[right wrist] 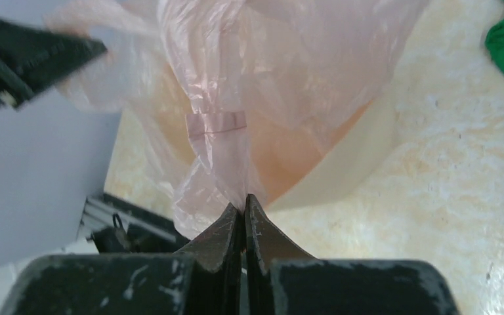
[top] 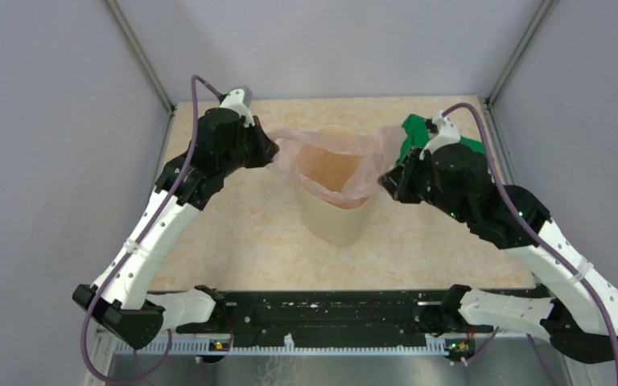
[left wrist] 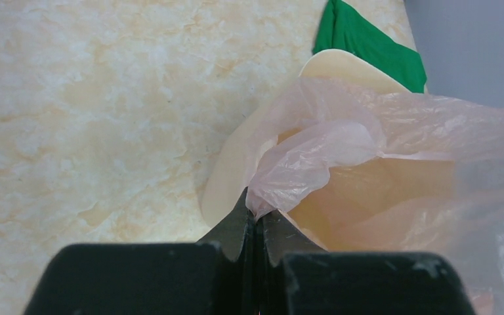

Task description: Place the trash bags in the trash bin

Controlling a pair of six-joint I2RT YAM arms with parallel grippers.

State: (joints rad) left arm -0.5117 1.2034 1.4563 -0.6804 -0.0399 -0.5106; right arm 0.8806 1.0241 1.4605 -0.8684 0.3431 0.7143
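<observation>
The thin, translucent pale-pink plastic bag (top: 334,165) sits draped into the mouth of the cream-beige plastic bin (top: 334,225), mid-table. It is stretched left and right, probably to spread it over the rim. The left gripper (left wrist: 254,211) is clenched on its left edge and the right gripper (right wrist: 244,202) on its right. A green sheet (top: 412,130) lies far right.

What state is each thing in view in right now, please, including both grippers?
Trash bag: stretched open between both grippers, sagging into the bin's mouth.
Trash bin: upright, mouth open.
Left gripper: shut on the bag's edge.
Right gripper: shut on the bag's edge.
Green sheet: lying beyond the bin.
</observation>
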